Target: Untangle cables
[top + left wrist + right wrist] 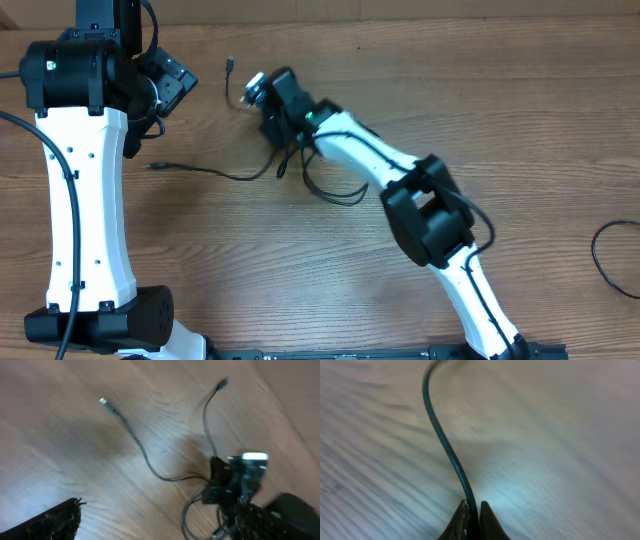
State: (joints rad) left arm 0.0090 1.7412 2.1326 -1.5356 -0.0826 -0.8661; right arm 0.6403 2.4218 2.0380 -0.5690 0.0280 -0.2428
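The cables (215,172) lie as loose thin black strands at the table's middle. One plug end (152,165) points left and another (230,64) lies farther back. My right gripper (272,135) is down over the point where the strands meet. In the right wrist view it (472,510) is shut on one black cable (442,435), which curves up and away. My left gripper (172,88) hovers to the left of them, open and empty. The left wrist view shows one of its fingers (50,522), two strands with their plugs (103,401) (223,382), and the right gripper (235,485).
A cable loop (335,192) lies beside the right arm. A separate black cable (605,260) curls at the table's far right edge. The white left arm (85,200) runs along the left side.
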